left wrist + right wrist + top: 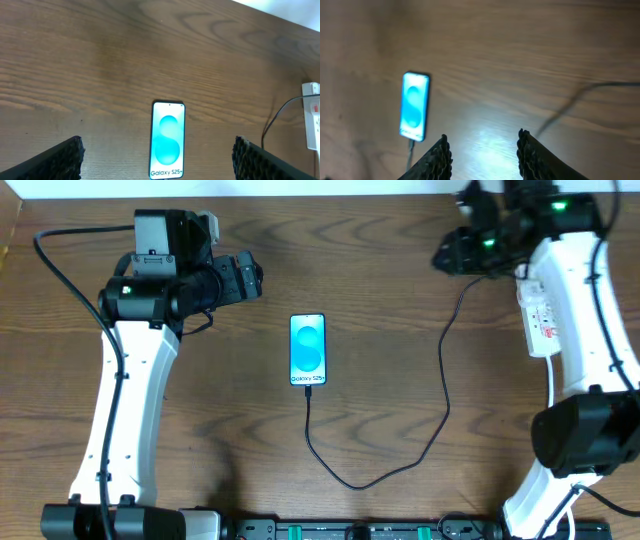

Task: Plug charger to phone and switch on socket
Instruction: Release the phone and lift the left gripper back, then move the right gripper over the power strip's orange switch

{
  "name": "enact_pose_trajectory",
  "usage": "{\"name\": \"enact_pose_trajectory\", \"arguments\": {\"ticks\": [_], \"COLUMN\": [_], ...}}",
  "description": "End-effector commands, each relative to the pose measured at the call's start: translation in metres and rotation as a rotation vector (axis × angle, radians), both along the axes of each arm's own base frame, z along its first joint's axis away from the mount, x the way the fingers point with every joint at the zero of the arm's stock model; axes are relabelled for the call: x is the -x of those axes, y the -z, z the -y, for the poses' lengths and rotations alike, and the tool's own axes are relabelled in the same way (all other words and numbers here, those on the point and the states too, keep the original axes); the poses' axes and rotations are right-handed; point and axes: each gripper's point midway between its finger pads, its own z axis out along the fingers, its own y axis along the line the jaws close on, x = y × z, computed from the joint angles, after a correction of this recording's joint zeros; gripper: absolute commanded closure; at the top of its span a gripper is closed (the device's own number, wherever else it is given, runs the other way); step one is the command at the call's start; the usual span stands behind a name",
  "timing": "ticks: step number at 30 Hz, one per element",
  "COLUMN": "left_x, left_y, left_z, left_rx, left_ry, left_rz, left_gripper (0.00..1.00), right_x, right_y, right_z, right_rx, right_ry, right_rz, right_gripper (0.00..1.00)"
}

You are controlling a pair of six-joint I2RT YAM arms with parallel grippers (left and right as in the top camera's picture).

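The phone (308,350) lies flat mid-table, blue screen up, and also shows in the left wrist view (168,140) and the right wrist view (414,106). The thin black charger cable (360,483) meets the phone's near end, loops toward the front edge and climbs right toward the white socket (541,317), which is half covered by my right arm. My left gripper (250,277) hovers left of the phone's far end, and in its own view (159,147) it is wide open and empty. My right gripper (445,255) hangs left of the socket's far end, open (482,150), over bare wood.
The socket's end (312,116) and a stretch of cable (274,119) show at the right edge of the left wrist view. A blurred cable (570,105) crosses the right wrist view. The table's far edge (300,188) runs behind both arms.
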Motion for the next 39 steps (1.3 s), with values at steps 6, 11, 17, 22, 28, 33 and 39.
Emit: {"name": "enact_pose_trajectory", "arguments": {"ticks": [6,11,17,22,28,33,39], "left_x": [-0.001,-0.001,-0.001,-0.001,-0.001,-0.001,-0.001], "left_y": [0.0,0.0,0.0,0.0,0.0,0.0,0.0], "left_z": [-0.004,-0.004,-0.004,-0.004,-0.004,-0.004,-0.004], "left_rx": [-0.011,-0.011,-0.01,-0.01,-0.01,-0.01,-0.01], "left_ry": [-0.013,-0.013,-0.014,-0.013,-0.013,-0.013,-0.013], "left_rz": [-0.002,-0.002,-0.002,-0.002,-0.002,-0.002,-0.002], "left_gripper": [0.05,0.05,0.05,0.05,0.05,0.05,0.05], "right_x": [-0.008,-0.003,-0.002,-0.001,0.004,0.004,-0.001], "right_y": [-0.006,-0.006,0.002,0.02,0.04,0.067,0.103], "right_z": [0.109,0.159,0.196,0.221,0.251,0.261,0.258], "right_rx": [0.028,0.029,0.028,0.06,0.016,-0.038,-0.101], "right_ry": [0.23,0.339,0.419,0.396,0.452,0.494,0.504], "right_rz": [0.016,0.01,0.006,-0.005,-0.043,-0.109,-0.184], "right_gripper": [0.74,0.99,0.99,0.99,0.99,0.99,0.99]}}
